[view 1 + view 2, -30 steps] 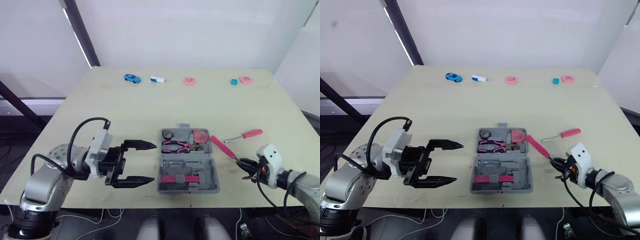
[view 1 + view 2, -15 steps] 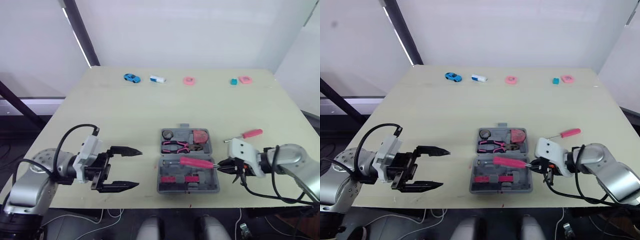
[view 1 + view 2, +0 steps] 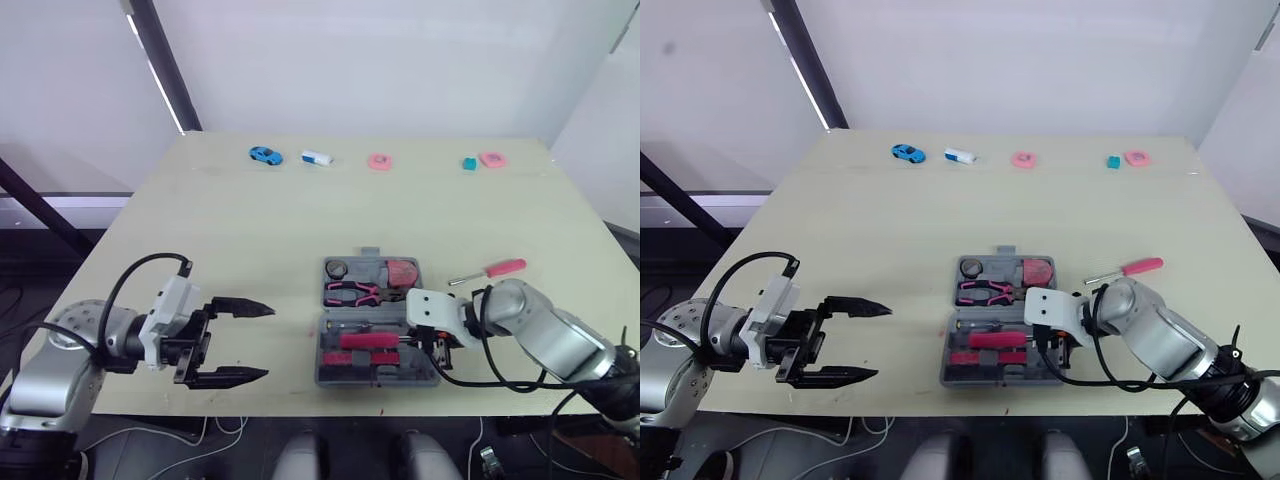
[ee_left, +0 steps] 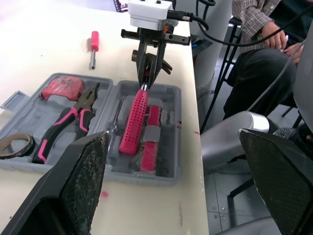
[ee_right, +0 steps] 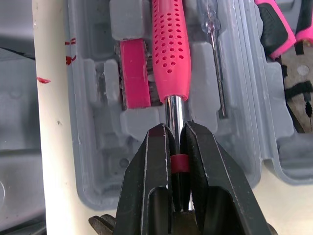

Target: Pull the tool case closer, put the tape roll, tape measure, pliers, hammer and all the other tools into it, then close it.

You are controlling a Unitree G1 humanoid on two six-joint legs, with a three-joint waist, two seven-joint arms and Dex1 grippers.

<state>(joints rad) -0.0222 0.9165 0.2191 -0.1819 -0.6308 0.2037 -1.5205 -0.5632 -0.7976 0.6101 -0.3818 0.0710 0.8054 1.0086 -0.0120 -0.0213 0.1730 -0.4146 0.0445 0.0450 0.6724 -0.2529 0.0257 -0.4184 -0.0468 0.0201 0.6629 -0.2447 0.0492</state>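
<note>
Hammer placement is the step in hand, as I judge it. My right end effector [image 5: 175, 131] is clamped narrow on the metal shaft of the hammer [image 3: 368, 340]. The pink handle lies over the near half of the open tool case [image 3: 330, 378] and points toward 9 o'clock. I cannot tell if the handle sits in its moulded recess or only rests on top.

The pliers [image 3: 350, 292], the tape roll [image 3: 335, 268] and the tape measure [image 3: 402, 271] lie in the far half, at 12 o'clock from the hammer. A screwdriver [image 3: 487, 270] lies on the surface [image 3: 250, 220] outside the case, at about 2 o'clock from it. My left end effector [image 3: 268, 342] hangs at 9 o'clock of the case, well apart, spread wide and holding nothing.

Next I think I must settle the handle into its recess, open the fingers and draw back toward 3 o'clock without dragging the tool out. The screwdriver waits after that, then the closing.
</note>
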